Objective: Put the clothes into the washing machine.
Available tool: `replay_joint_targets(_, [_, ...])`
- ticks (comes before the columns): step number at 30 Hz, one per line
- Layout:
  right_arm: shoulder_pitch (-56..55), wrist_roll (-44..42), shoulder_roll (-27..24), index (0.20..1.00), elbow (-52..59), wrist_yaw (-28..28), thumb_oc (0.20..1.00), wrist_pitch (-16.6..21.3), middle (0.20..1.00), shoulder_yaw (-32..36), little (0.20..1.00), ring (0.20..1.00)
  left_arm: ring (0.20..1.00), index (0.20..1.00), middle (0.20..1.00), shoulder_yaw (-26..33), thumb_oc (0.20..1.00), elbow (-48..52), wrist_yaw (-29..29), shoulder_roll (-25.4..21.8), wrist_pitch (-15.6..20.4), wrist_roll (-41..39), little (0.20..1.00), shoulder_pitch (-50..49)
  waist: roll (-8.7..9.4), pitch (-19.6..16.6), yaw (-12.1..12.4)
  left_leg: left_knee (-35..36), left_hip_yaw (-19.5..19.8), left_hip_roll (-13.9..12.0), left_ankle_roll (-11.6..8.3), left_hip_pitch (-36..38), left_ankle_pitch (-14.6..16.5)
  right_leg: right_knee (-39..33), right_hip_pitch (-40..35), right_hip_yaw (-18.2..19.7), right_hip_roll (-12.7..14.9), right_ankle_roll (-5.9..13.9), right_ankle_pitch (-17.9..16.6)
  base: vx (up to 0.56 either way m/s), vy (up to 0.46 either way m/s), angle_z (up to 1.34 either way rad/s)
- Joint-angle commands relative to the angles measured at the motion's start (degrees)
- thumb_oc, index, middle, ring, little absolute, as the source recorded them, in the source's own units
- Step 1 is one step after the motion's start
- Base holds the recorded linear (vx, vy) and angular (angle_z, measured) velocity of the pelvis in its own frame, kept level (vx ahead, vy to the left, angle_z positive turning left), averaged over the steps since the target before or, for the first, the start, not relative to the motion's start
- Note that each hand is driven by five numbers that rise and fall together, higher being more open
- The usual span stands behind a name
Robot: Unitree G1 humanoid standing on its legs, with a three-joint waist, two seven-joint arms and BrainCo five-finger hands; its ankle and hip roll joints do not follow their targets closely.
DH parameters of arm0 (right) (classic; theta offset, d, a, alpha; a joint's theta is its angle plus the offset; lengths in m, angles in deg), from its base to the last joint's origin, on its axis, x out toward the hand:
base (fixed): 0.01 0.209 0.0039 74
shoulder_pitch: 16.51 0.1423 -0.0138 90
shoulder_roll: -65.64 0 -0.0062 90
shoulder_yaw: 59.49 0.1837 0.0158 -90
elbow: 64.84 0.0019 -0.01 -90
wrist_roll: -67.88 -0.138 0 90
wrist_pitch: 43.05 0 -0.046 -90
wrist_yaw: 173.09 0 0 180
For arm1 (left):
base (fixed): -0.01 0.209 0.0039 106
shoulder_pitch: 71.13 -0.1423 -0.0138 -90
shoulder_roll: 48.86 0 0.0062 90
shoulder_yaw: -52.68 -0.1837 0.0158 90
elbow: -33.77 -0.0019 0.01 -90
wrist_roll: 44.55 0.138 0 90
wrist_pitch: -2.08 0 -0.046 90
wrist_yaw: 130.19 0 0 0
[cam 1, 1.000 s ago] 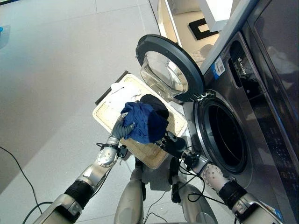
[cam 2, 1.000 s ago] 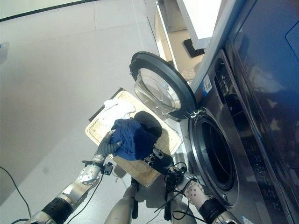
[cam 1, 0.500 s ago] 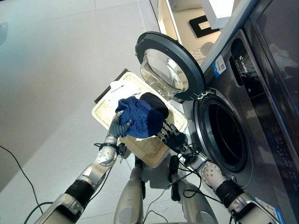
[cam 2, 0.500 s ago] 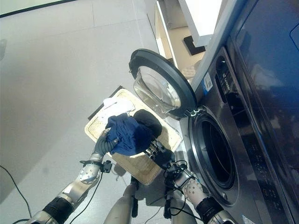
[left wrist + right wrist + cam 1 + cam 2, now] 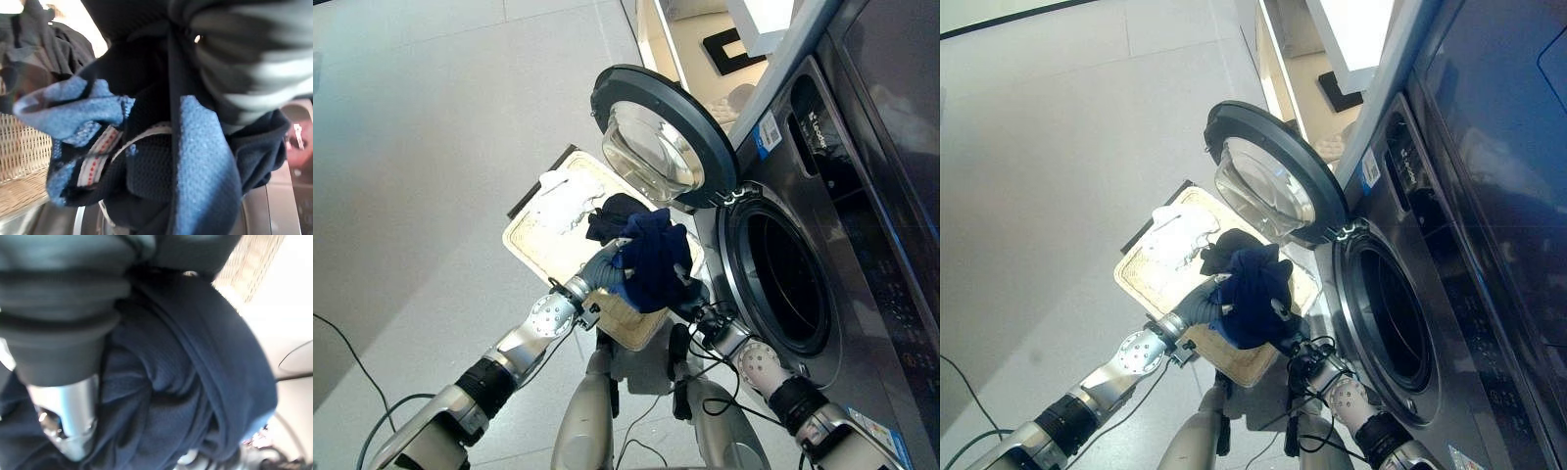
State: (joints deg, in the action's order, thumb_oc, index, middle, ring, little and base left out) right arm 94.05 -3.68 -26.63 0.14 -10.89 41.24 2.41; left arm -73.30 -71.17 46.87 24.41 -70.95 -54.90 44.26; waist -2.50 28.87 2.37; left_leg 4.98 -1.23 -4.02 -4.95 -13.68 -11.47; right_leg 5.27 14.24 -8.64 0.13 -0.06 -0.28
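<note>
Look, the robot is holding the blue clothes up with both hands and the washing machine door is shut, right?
Not quite. The washing machine door is open, swung wide beside the dark drum opening; the left eye view shows it. And the blue clothes are held up by the left hand only, not by both hands.

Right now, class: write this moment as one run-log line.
left hand carries blue garment | above wicker basket | washer door open | drum not reached

Left hand [image 5: 1203,305] lifts blue garment [image 5: 1255,294] above basket [image 5: 1151,278] (washer door [image 5: 1268,176] open).
</note>
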Motion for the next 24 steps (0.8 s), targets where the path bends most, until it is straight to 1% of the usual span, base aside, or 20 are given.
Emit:
replay_joint_targets(1, [3.6,1.7,2.9,1.0,5.1,-1.7,1.0,-2.0,1.0,-3.1,1.0,1.0,0.2,0.2,0.2,-1.6,0.2,4.2,-2.9,2.6,2.6,-0.2,0.2,3.3,3.36,0.9,-1.5,0.0,-0.2,7.2,3.3,2.9,5.3,-7.4,-1.3,0.9,1.5,5.55,-7.5,0.0,-0.02,-0.04])
replay_joint_targets(4, [4.0,2.3,2.8,1.0,4.7,-2.4,1.0,-2.9,1.0,-3.7,1.0,1.0,0.2,0.2,0.2,-2.6,0.2,3.5,-2.8,2.2,1.0,1.9,0.2,4.3,3.46,0.9,-1.6,0.0,0.2,7.2,3.31,2.7,5.2,-7.5,-1.1,1.2,1.4,5.56,-7.6,0.0,0.0,0.0])
replay_joint_targets(5, [4.2,3.2,2.6,1.0,4.5,-3.1,1.0,-3.2,1.0,-4.1,1.0,1.0,0.2,0.2,0.2,-3.3,0.2,2.8,-2.5,1.7,-0.8,3.5,0.2,4.9,3.55,0.9,-1.6,0.0,0.3,7.2,3.28,2.5,5.1,-7.6,-1.0,1.3,1.4,5.65,-7.8,0.0,0.0,0.0])
replay_joint_targets(8, [4.5,4.0,2.2,1.0,4.3,-3.7,1.0,-3.1,1.0,-4.4,1.0,1.0,0.2,0.2,0.2,-3.9,0.2,1.6,-2.6,1.2,-1.7,4.4,0.2,5.4,3.71,0.9,-1.7,0.0,0.2,7.2,3.21,2.5,5.1,-7.7,-1.0,1.3,1.4,5.74,-7.9,0.0,0.0,0.0])
replay_joint_targets(9, [4.7,5.2,1.8,1.0,4.1,-4.2,1.0,-2.7,1.0,-4.8,1.0,1.0,0.2,0.2,0.2,-4.3,0.2,0.8,-3.5,0.8,-3.1,4.8,0.2,6.0,3.91,0.9,-1.8,0.0,0.1,7.1,3.17,2.4,5.0,-7.8,-0.9,1.3,1.4,5.85,-8.0,0.0,0.0,0.0])
replay_joint_targets(10, [5.0,5.3,1.5,1.0,4.1,-4.3,1.0,-2.6,1.0,-5.0,1.0,1.0,0.2,0.2,0.2,-4.6,0.2,0.2,-4.1,0.5,-3.5,5.2,0.2,6.4,4.05,0.9,-1.9,0.0,0.0,7.1,3.14,2.3,5.0,-7.9,-0.7,1.3,1.4,5.91,-8.1,0.0,0.0,0.0])
replay_joint_targets(11, [5.6,4.7,1.1,1.0,4.1,-4.2,1.0,-2.4,1.0,-5.5,1.0,1.0,0.2,0.2,0.2,-5.3,0.2,-0.7,-5.8,0.2,-5.0,5.2,0.2,7.2,4.23,0.9,-2.0,0.0,-0.3,7.0,3.03,2.2,4.9,-8.0,-0.7,1.3,1.4,5.98,-8.3,0.0,-0.021,-0.06])
replay_joint_targets(13, [6.0,3.8,0.8,1.0,3.8,-4.5,1.0,-2.2,1.0,-5.8,1.0,1.0,0.2,0.2,0.2,-6.1,0.2,-1.6,-8.5,-0.2,-6.7,5.2,0.2,7.8,4.27,0.9,-2.2,0.0,-0.5,7.0,3.02,2.2,4.9,-8.2,-0.6,1.3,1.3,6.02,-8.4,0.0,-0.015,-0.09])
replay_joint_targets(14, [6.1,3.7,0.8,1.0,3.8,-4.5,1.0,-2.1,1.0,-5.8,1.0,1.0,0.2,0.2,0.2,-6.3,0.2,-1.6,-8.9,-0.3,-6.9,5.2,0.2,7.9,4.26,0.9,-2.2,0.0,-0.6,6.9,3.01,2.2,4.9,-8.3,-0.6,1.3,1.3,6.02,-8.5,0.0,-0.009,-0.08])
replay_joint_targets(15, [6.2,3.2,0.8,1.0,3.7,-4.7,1.0,-1.9,1.0,-5.9,1.0,1.0,0.2,0.2,0.2,-6.6,0.2,-1.7,-10.5,-0.6,-8.2,5.0,0.2,8.2,4.23,0.9,-2.2,0.0,-0.7,6.9,2.98,2.1,4.9,-8.3,-0.6,1.3,1.3,6.04,-8.5,0.01,-0.011,-0.13])
replay_joint_targets(16, [6.6,1.9,0.8,0.715,3.6,-5.0,0.715,-1.2,0.715,-6.4,0.715,0.715,0.2,0.2,0.2,-8.0,0.2,-2.2,-12.7,-0.9,-9.5,4.8,0.2,8.8,4.16,0.9,-2.4,0.0,-0.8,6.9,2.92,2.1,4.9,-8.5,-0.6,1.3,1.3,6.11,-8.6,0.01,-0.01,-0.13])
replay_joint_targets(17, [6.6,1.6,0.8,0.561,3.6,-5.1,0.561,-1.0,0.561,-6.5,0.561,0.561,0.2,0.2,0.2,-8.3,0.2,-2.3,-13.0,-0.9,-9.5,4.8,0.2,8.9,4.12,0.9,-2.4,0.0,-0.8,6.9,2.9,2.0,4.8,-8.5,-0.6,1.2,1.3,6.12,-8.6,0.01,-0.007,-0.11])
replay_joint_targets(18, [6.6,1.6,0.8,0.561,3.6,-5.1,0.561,-1.0,0.561,-6.5,0.561,0.561,0.2,0.2,0.2,-8.3,0.2,-2.3,-13.0,-0.9,-9.5,4.8,0.2,8.9,4.12,0.9,-2.4,0.0,-0.8,6.9,2.9,2.0,4.8,-8.5,-0.6,1.2,1.3,6.12,-8.6,0.0,0.0,-0.05])
replay_joint_targets(19, [7.0,0.6,1.1,0.2,3.5,-5.2,0.2,0.0,0.2,-6.9,0.2,0.2,0.2,0.2,0.2,-9.4,0.2,-2.7,-15.4,-0.9,-11.5,4.8,0.2,9.7,3.94,0.9,-2.7,0.0,-1.1,6.8,2.84,1.4,4.7,-8.7,0.0,1.1,1.4,6.2,-8.9,0.0,0.0,0.0])
replay_joint_targets(23, [7.0,-0.6,1.7,0.2,2.9,-4.7,0.2,1.3,0.2,-7.4,0.2,0.2,0.2,0.2,0.2,-11.2,0.2,-3.6,-17.7,-0.6,-13.0,6.2,0.2,10.1,3.81,0.9,-2.7,0.0,-1.3,6.8,2.85,0.8,4.6,-8.4,0.8,0.8,1.7,6.33,-8.9,0.0,-0.007,-0.02])
replay_joint_targets(24, [7.1,-1.1,1.8,0.2,2.6,-4.6,0.2,1.4,0.2,-7.3,0.2,0.2,0.219,0.219,0.219,-11.7,0.219,-3.7,-18.6,-0.6,-13.4,6.5,0.219,10.5,3.81,0.9,-2.8,-0.1,-1.3,6.9,2.87,0.6,4.6,-8.4,0.9,0.7,1.7,6.33,-8.9,0.0,0.0,0.0])
